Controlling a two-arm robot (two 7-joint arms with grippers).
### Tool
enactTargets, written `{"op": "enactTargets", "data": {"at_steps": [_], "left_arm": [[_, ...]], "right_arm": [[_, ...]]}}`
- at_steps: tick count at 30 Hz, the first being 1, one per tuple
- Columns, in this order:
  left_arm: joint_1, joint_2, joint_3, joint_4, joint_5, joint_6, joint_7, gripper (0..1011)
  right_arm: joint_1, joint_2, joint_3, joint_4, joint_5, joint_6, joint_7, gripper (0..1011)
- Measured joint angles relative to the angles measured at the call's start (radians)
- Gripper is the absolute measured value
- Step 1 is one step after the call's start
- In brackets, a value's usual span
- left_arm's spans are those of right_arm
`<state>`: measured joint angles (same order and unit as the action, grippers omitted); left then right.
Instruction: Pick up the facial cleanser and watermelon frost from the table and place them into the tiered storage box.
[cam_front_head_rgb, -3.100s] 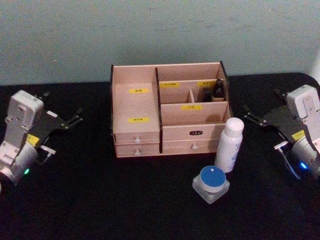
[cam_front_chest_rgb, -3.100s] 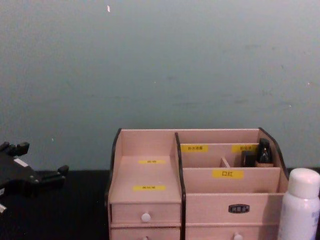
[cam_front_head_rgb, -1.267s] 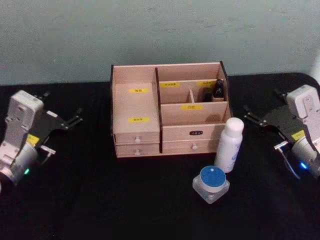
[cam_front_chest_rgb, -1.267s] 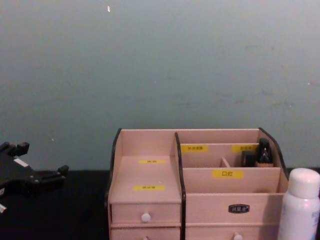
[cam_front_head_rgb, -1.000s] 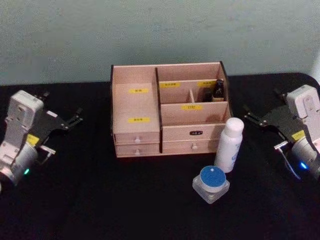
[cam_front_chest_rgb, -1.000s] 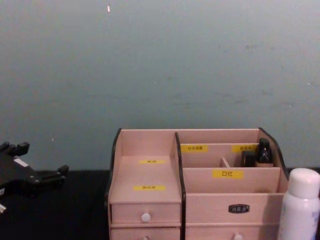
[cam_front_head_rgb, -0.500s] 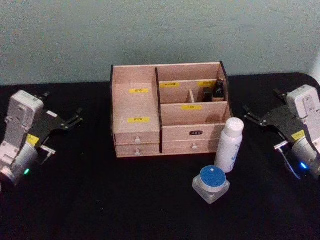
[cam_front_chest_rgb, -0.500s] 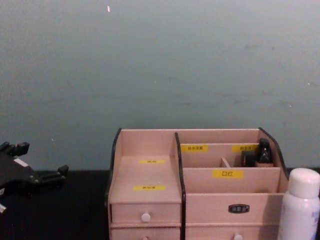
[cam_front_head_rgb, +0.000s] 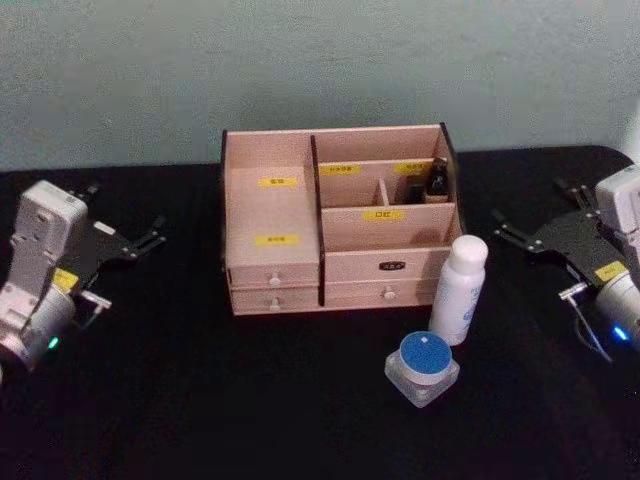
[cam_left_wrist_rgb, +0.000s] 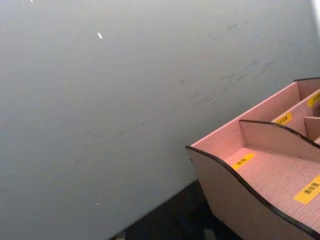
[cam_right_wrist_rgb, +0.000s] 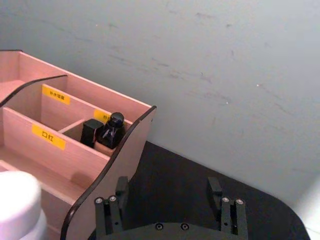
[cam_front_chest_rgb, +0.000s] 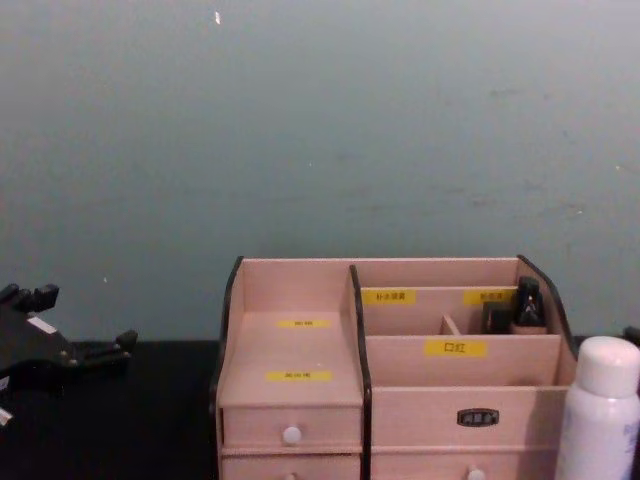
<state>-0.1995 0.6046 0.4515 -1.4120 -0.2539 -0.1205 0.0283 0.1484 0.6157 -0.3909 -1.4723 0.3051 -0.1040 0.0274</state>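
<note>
Head view | tall white bottle (cam_front_head_rgb: 459, 290) upright at pink wooden box (cam_front_head_rgb: 270, 212) right front; squat clear jar (cam_front_head_rgb: 423, 367), blue lid, just nearer | left gripper (cam_front_head_rgb: 128, 208), right gripper (cam_front_head_rgb: 528, 210) spread wide, empty, flanking box

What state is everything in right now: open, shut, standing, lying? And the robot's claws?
Box: drawers shut, top compartments open.
White bottle: upright, capped, on the table.
Jar: blue lid on, on the table.
Dark containers: upright in the box's back right compartment.
Left gripper: open, empty.
Right gripper: open, empty.
</note>
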Motion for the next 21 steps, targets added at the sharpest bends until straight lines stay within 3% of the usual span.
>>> {"op": "enactTargets", "data": {"at_steps": [9, 14, 21], "left_arm": [[0.000, 0.000, 0.000, 0.000, 0.000, 0.000, 0.000, 1001], [0.000, 0.000, 0.000, 0.000, 0.000, 0.000, 0.000, 1001], [0.000, 0.000, 0.000, 0.000, 0.000, 0.000, 0.000, 1001]], "right_arm": [[-0.104, 0.038, 0.073, -0.104, 0.078, 0.041, 0.037, 1000], [-0.196, 0.069, 0.118, -0.180, 0.129, 0.063, 0.066, 1000], [-0.301, 0.107, 0.153, -0.265, 0.181, 0.101, 0.122, 1000]]}}
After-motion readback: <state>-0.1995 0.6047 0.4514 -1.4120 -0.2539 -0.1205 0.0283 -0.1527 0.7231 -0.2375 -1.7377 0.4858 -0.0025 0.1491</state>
